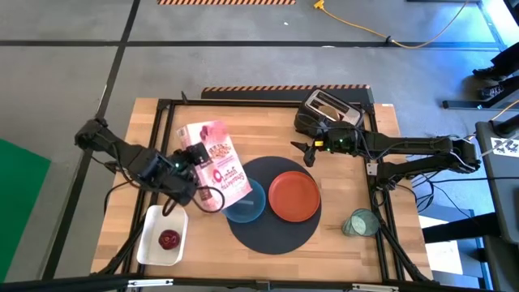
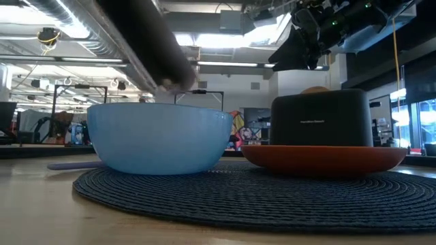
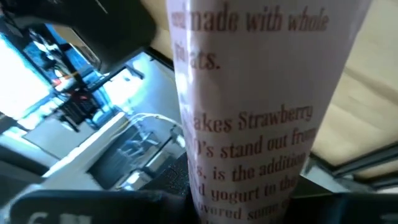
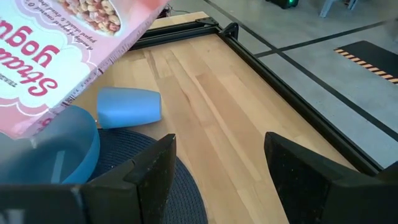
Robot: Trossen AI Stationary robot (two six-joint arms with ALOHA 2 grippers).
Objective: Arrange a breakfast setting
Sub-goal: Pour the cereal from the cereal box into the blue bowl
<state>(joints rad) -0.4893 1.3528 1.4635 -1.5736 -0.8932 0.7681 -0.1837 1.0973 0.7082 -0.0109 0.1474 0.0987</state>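
While my left claw grips the one cereal box, I hold that box tilted over the single blue bowl, with its lower end just above the bowl's rim. Counting from the high view, I see one dark round mat, one bowl, one orange plate, one pale green cup, one white tray and one black toaster. Bowl and plate sit side by side on the mat, the bowl toward my left arm and the plate toward my right. On the box I can read, in the left wrist view, "made with whole", "Strawberry", "stand out from" and "yogurt" in red print on its pink-white side; the right wrist view shows part of the word "yogu" and pictured cereal rings on the box front. I cannot tell whether anything lies in the bowl. The tray, at the near left corner of the worktop, holds one dark red fruit. The plate looks bare on top. The cup lies on its side on the bare wood, off the mat beside the plate. My right claw hangs released, fingers apart, above the wood between toaster and plate. The toaster stands at the far edge; the low view shows small white lettering on its front, too small for me to read
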